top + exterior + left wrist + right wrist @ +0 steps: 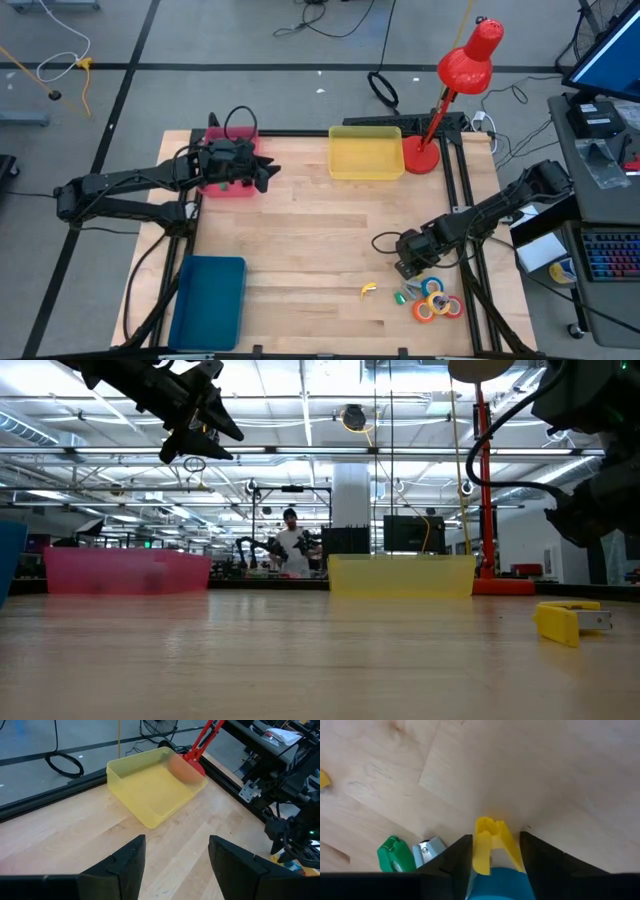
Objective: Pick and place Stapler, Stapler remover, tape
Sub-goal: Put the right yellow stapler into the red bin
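My right gripper (409,268) points down at the table's near right, just beside the tape rolls (438,300) in blue, orange, red and yellow. Between its fingers (495,865) sits a small piece with a yellow forked end (492,845); I cannot tell whether it is the stapler. A green stapler remover (395,855) with metal jaws lies next to it. Another yellow piece (367,290) lies flat farther left. My left gripper (266,175) hangs open, high by the pink tray (228,186). My right gripper has the yellow piece between its two fingers, which close in on the two sides of the yellow end (482,855). The fingers come from above, slanting down. Whether the piece still rests on the wood cannot be seen.
A yellow tray (365,152) stands at the far middle, with a red desk lamp (465,70) beside it. A blue tray (208,300) sits at the near left. The wooden middle of the table (320,240) is bare. A person (292,545) stands far behind the table.
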You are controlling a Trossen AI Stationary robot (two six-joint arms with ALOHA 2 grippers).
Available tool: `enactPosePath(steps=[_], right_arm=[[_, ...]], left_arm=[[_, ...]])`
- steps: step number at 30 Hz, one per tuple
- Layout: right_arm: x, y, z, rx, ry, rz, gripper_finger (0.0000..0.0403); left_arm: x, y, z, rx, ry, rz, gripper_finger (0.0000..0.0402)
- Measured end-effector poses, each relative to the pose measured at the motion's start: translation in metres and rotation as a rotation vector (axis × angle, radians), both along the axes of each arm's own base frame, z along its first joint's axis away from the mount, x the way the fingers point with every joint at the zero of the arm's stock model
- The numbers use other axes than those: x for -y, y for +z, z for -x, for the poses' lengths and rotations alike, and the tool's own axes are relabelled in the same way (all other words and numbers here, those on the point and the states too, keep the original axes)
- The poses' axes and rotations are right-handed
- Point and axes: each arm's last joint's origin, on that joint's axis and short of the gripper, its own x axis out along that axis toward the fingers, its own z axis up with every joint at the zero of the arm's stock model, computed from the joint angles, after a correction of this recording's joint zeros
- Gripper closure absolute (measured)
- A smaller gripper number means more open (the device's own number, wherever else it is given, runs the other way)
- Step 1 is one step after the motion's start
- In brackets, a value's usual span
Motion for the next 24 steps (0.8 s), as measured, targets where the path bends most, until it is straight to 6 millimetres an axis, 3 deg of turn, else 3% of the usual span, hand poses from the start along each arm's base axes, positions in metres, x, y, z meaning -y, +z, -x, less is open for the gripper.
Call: enactPosePath(steps=[10, 15, 20, 24], right_arm=[[0.001, 0.001, 0.001, 0.005, 0.031, 0.002, 0.0358], [0.008, 0.011, -0.004, 0.106, 0.009, -0.013, 0.0360], [0.020, 0.043, -0.029, 0.512, -0.110, 0.009, 0.0360], [0.033, 0.078, -0.051, 0.942, -0.220, 0.069, 0.0360]], left_arm=[[0.000, 0.000, 0.000, 0.000, 0.000, 0.000, 0.0186], [0.001, 0.001, -0.001, 0.019, -0.033, 0.009, 0.0186], [0.005, 0.010, -0.006, 0.126, -0.199, 0.031, 0.0186], [0.011, 0.017, -0.010, 0.213, -0.320, 0.033, 0.0186]])
